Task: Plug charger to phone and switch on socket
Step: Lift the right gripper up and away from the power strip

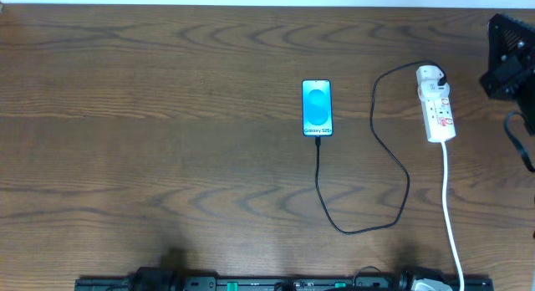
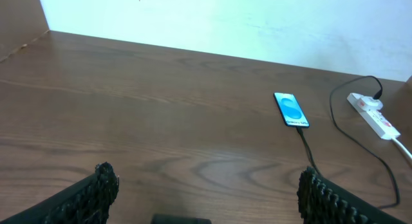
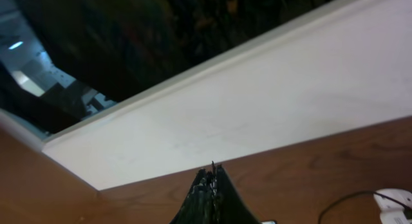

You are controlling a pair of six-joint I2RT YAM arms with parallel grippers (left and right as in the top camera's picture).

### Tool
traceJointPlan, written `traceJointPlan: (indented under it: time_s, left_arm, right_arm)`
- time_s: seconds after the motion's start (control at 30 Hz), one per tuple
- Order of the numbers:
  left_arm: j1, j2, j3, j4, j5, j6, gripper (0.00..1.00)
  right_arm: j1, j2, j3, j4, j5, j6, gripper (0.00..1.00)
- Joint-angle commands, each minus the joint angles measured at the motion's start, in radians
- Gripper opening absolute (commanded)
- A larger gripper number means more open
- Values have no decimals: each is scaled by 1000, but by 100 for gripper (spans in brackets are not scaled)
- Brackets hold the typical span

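From overhead, one phone lies screen up near the middle of the wooden table. One charger meets the phone's near edge, loops toward the front of the table, then climbs to its black plug, which is seated in the far end of the single socket on the right. One thick white cord runs from the socket to the front edge. The right arm sits at the far right corner, just beyond the socket, and covers none of these things. A black rail lines the front edge.

In the left wrist view, the left gripper is spread wide with nothing in it. It is well back from the phone, the charger and the socket, with bare wood between.

In the right wrist view, the right gripper appears pressed closed and empty, though only its tips show. It is aimed at a white wall. One corner of the socket and a bit of the charger show at lower right.
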Motion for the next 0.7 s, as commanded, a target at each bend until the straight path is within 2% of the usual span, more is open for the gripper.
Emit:
traceJointPlan:
  time_s: [0.0,0.37,0.53,0.67]
  left_arm:
    - [-2,-2,5,3,6,13,91]
    - [-2,-2,5,3,6,13,91]
    - [65,-2,5,3,6,13,91]
    - [69,-2,5,-12,6,13,91]
  right_arm:
    - [30,-51,-3,1,-6,-8,1]
    - [99,-89,-3,-10,-6,-8,1]
    - [138,-90,-3,-6,-6,-8,2]
    - [138,-91,-3,-7,-5,-27,4]
